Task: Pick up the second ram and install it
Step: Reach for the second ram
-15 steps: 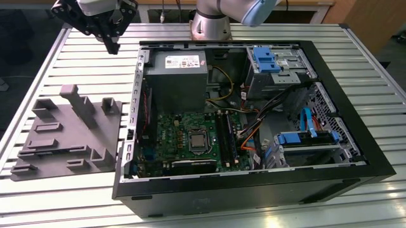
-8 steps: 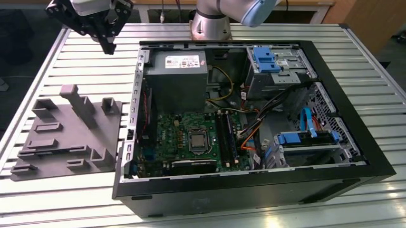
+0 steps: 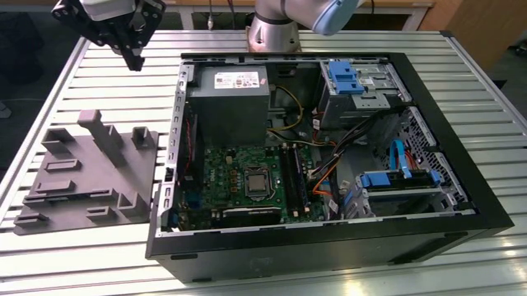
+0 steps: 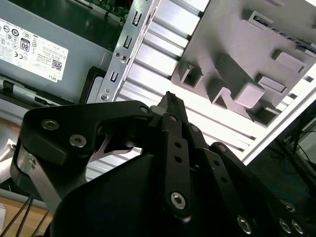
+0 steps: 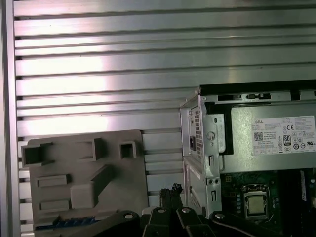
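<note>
The arm [image 3: 276,31], behind the computer case [image 3: 329,246], was silver-grey metal with a pale blue joint cap [image 3: 334,15]. Off the case's far corner, the gripper [image 3: 134,61] was matte black. Its flat linkage bars [image 4: 175,148] carried bright socket-head screws [image 4: 177,199] and tapered to narrow, possibly ribbed fingertips [image 4: 170,101], under a whitish housing [image 3: 107,6].

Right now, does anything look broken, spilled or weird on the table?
Nothing looks broken or spilled. The computer case lies on its side with its panel off, so orange and blue cables lie loose inside, which suits the work. The holder tray sits flat beside it, and the pincer hangs above the table.
</note>
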Controlling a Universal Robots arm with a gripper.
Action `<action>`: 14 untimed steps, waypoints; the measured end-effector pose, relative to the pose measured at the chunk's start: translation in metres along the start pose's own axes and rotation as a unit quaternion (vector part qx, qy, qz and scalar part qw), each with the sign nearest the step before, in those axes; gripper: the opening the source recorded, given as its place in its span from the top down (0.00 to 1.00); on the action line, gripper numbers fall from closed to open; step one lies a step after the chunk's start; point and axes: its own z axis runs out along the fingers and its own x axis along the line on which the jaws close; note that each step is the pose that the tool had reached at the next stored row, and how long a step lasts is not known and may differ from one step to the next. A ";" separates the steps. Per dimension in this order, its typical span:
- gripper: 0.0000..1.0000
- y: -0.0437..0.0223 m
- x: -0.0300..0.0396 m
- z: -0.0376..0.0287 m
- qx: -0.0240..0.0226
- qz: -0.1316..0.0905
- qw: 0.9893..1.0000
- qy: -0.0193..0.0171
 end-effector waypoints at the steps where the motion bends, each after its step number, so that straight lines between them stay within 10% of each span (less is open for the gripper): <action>1: 0.89 -0.0001 0.0012 0.0000 0.000 0.000 1.000 0.000; 14: 0.89 -0.0019 0.0211 -0.0006 0.000 0.000 1.000 0.000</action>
